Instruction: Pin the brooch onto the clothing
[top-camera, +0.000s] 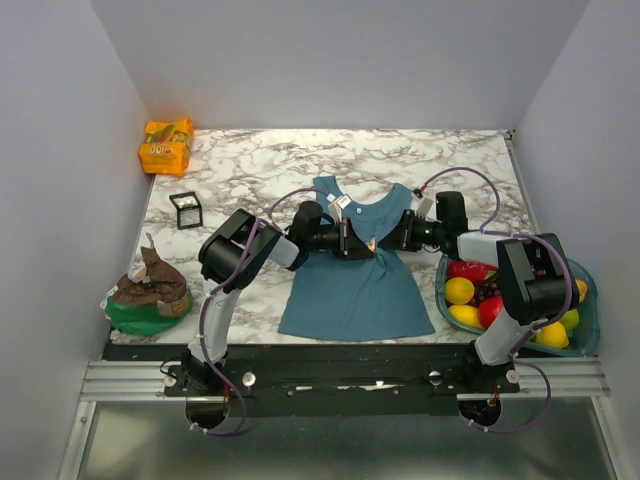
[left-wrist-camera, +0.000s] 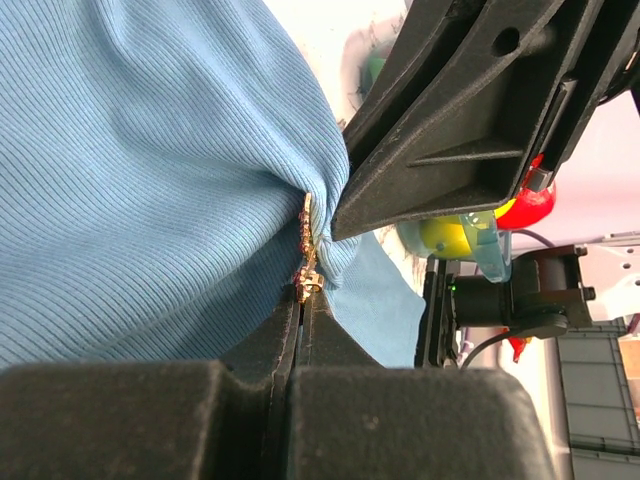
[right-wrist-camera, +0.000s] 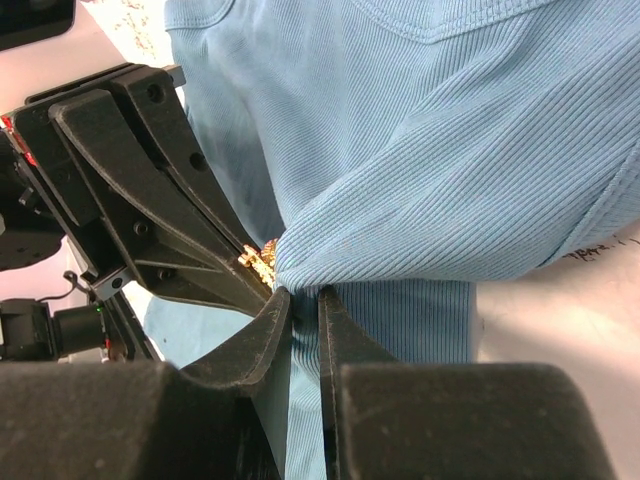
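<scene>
Two grippers meet over the chest of the clothing (top-camera: 350, 295), a teal tank top lying on the marble table (top-camera: 260, 170) with its neck away from the arm bases; the left gripper (left-wrist-camera: 302, 300) has its jaws pressed together on the brooch (left-wrist-camera: 306, 250), whose gold and red edge shows just above the fingertips and touches the bunched cloth; the right gripper (right-wrist-camera: 303, 298) stands narrow, its jaws nipping a raised fold of the same ribbed fabric, so that the fold peaks right against the brooch; in the right wrist view the brooch sits between the left gripper's tips and that fold, in contact with it; whether the pin has pierced the cloth is hidden by fingers and folds, and I cannot tell; by my reading the fetching and lining-up are done: the brooch is in hand, the fabric is gathered for it, and the two are touching; what is left, as far as can be judged, is to drive the pin through the fold, fasten it, and let go on both sides so the top lies flat with the brooch on it; well apart from the work sit a bowl of fruit (top-camera: 590, 310) on the right, and a small clear box (top-camera: 185, 208) and an orange packet (top-camera: 166, 145) on the left.
</scene>
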